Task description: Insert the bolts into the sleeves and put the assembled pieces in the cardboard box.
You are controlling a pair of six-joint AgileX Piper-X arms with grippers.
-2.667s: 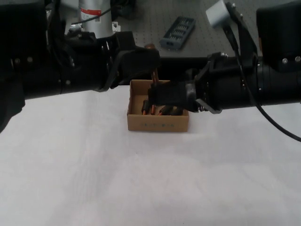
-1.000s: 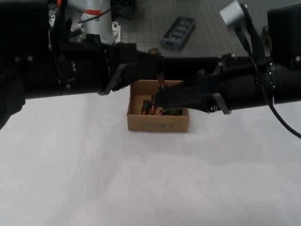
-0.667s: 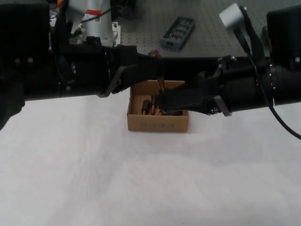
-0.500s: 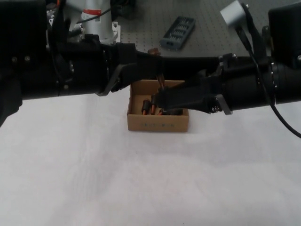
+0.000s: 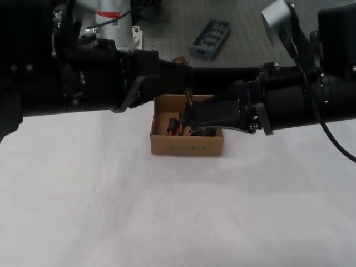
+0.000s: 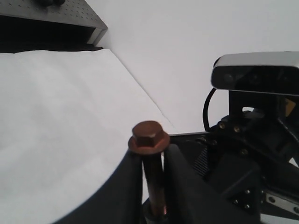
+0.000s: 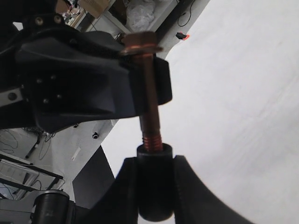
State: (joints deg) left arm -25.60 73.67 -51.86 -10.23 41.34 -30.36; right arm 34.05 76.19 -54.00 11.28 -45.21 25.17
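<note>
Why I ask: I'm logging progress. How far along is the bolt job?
Done: several assembled pieces lie in the cardboard box. In hand: the left gripper holds a bolt, whose threaded tip is at the mouth of the sleeve held by the right gripper. Left: push the bolt fully in, then drop that piece into the box.

Copper bolt (image 7: 148, 93) upright, threaded tip at mouth of black sleeve (image 7: 154, 172), above open cardboard box (image 5: 186, 147) with assembled pieces (image 5: 173, 127)

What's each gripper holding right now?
Left gripper: closed on a copper-coloured hex-head metal bolt.
Right gripper: closed on a black cylindrical sleeve, the bolt's threaded end at its mouth.
</note>
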